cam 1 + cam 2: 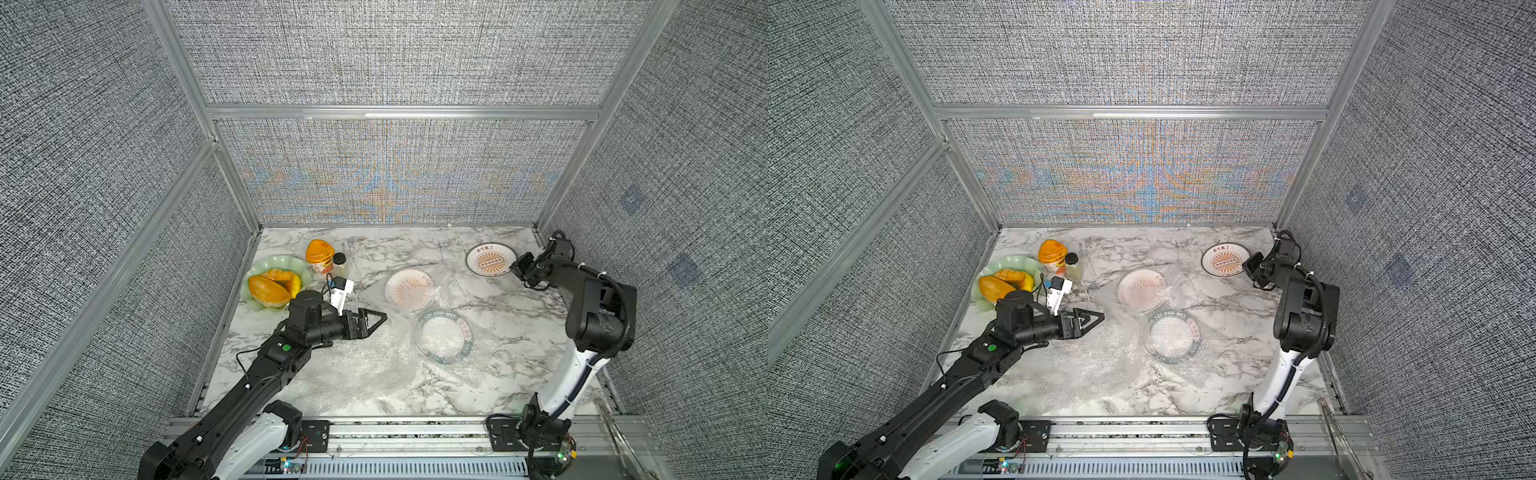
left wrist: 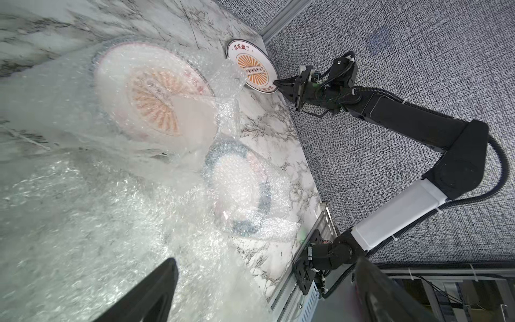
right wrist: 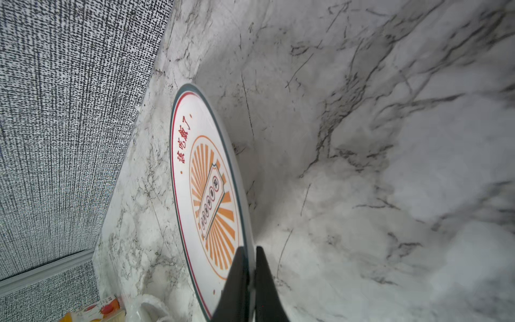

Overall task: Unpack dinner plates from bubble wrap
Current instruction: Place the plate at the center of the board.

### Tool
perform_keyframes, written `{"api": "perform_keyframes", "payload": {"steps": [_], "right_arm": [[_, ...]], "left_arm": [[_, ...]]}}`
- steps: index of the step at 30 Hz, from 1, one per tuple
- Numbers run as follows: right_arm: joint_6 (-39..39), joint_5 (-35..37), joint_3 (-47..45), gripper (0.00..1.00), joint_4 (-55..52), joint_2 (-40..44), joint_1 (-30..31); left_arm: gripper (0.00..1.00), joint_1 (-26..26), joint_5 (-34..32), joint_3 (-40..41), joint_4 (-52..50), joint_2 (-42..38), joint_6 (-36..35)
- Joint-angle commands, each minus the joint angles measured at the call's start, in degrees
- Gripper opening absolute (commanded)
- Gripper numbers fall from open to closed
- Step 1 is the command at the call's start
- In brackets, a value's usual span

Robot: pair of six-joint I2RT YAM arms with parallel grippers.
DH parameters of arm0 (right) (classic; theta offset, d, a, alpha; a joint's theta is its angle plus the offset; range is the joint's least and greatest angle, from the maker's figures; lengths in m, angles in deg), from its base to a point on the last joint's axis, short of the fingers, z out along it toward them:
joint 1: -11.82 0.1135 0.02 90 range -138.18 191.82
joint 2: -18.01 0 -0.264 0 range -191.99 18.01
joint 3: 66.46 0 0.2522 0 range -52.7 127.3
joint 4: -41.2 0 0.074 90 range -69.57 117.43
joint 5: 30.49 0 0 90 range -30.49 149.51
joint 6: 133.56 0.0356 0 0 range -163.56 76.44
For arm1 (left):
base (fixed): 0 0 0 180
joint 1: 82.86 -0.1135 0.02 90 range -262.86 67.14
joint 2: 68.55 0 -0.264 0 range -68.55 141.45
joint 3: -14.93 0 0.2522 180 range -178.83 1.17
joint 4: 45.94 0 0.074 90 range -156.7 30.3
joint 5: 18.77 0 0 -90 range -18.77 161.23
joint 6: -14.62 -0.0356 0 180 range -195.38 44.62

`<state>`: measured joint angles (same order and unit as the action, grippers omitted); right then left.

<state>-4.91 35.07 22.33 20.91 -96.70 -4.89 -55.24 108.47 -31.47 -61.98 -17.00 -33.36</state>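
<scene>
White marble-veined table bears three plates. The right gripper pinches the rim of the bare white sunburst plate at the far right corner, probably parking it clear of the wrap. Another sunburst plate and a green-banded white plate lie mid-table under clear bubble wrap. The left gripper, jaws spread, hovers beside, seemingly ready to peel. A wavy pale green dish holds orange food.

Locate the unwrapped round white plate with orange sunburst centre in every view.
Top view: unwrapped plate at the far right corner.
Top view: plate in that corner.
Left wrist: plate beyond the bubble wrap.
Right wrist: plate close up.
Landmark: right gripper pinching its rim.
</scene>
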Motion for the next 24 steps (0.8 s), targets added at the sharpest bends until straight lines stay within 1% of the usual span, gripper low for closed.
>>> {"api": "perform_keyframes", "payload": {"steps": [1, 6, 13, 16, 19, 20, 21, 24], "right_arm": [[0.70, -2.43, 0.56, 0.00, 2.54, -0.83, -0.21], [0.72, -2.88, 0.74, 0.01, 2.49, -2.58, -0.41], [1.94, -3.80, -0.01, 0.22, 2.94, -4.04, -1.03], [2.64, -4.59, 0.03, 0.32, 2.75, -4.33, -1.46], [3.25, -4.66, -0.35, 0.49, 2.74, -3.62, -1.88], [3.39, -4.53, -0.49, 0.58, 2.67, -3.28, -2.01], [3.44, -4.39, -0.49, 0.63, 2.13, -2.90, -2.05], [3.52, -3.89, -1.29, 0.73, 1.11, -0.31, -2.45]], "left_arm": [[0.99, -0.06, -0.58, -0.23, 1.57, 0.55, -0.45], [0.99, -0.05, -0.36, -0.23, 2.33, 1.36, -0.12], [0.99, -0.05, -0.41, -0.36, 2.33, 1.54, -0.34], [0.99, -0.11, -0.58, -0.40, 2.03, 1.67, -0.67], [0.99, -0.11, -0.58, -0.57, 1.87, 1.90, -0.79], [0.99, -0.10, -0.67, -0.65, 1.70, 2.03, -0.87], [0.99, -0.09, -0.67, -0.73, 1.56, 2.11, -0.96], [0.99, -0.10, -0.78, -1.10, 1.21, 2.37, -1.28]]}}
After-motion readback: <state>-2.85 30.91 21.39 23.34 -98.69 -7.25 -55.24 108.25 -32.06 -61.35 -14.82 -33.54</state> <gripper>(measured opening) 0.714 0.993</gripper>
